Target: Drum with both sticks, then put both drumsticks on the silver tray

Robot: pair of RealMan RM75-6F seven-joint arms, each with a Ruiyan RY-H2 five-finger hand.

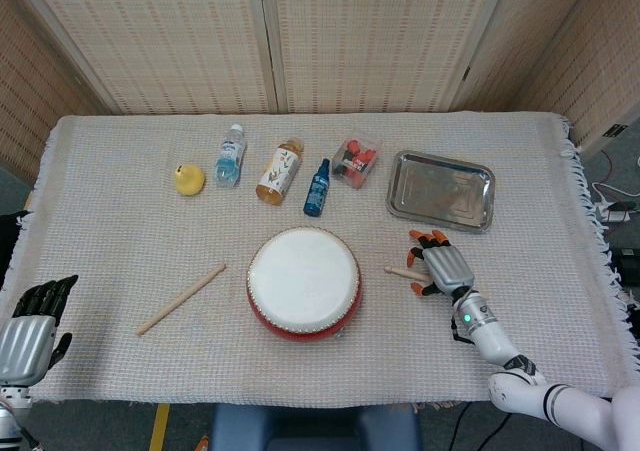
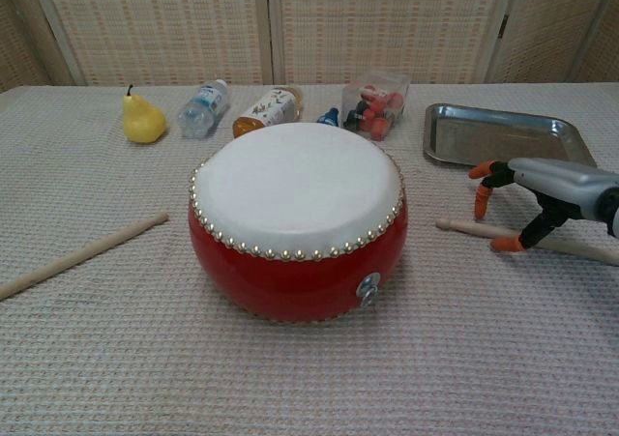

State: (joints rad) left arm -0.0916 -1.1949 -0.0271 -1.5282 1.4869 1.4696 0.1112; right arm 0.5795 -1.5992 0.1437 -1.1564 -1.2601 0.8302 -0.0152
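A red drum (image 1: 303,283) (image 2: 298,214) with a white head sits at the table's middle front. One wooden drumstick (image 1: 181,299) (image 2: 79,255) lies to its left. The other drumstick (image 1: 401,272) (image 2: 464,228) lies to its right, and my right hand (image 1: 440,263) (image 2: 542,187) hovers over it with fingers spread downward, not gripping it. The silver tray (image 1: 441,190) (image 2: 503,136) lies empty behind that hand. My left hand (image 1: 30,329) hangs off the table's front left corner, fingers slightly curled, holding nothing.
Along the back stand a yellow pear (image 1: 189,179), a clear water bottle (image 1: 230,155), a lying tea bottle (image 1: 280,170), a small blue bottle (image 1: 317,187) and a clear box of red items (image 1: 355,160). A woven cloth covers the table.
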